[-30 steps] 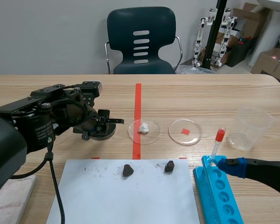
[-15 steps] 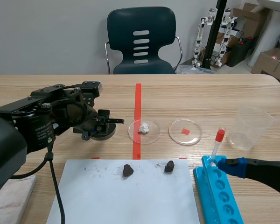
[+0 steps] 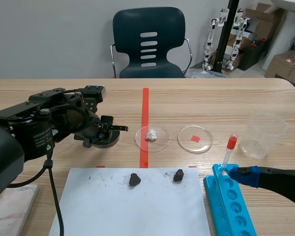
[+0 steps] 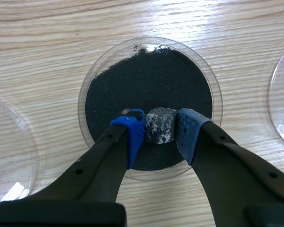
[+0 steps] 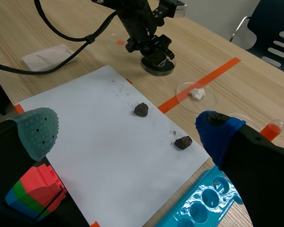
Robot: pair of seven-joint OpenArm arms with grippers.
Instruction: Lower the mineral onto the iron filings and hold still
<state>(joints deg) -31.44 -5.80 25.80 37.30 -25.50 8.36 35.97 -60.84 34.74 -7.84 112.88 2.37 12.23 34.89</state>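
Left gripper (image 4: 161,135) is clamped on the mineral (image 4: 158,122), which sits over the iron filings (image 4: 146,80) in the clear dish (image 4: 92,78), toward the rim nearest the gripper. Contact with the filings cannot be confirmed.

Recommended: descend straight and slowly, grip unchanged, then freeze once seated.

The mineral is a blocky, dark grey lump with pale speckles. Right gripper (image 5: 128,135) stands wide, holding nothing.
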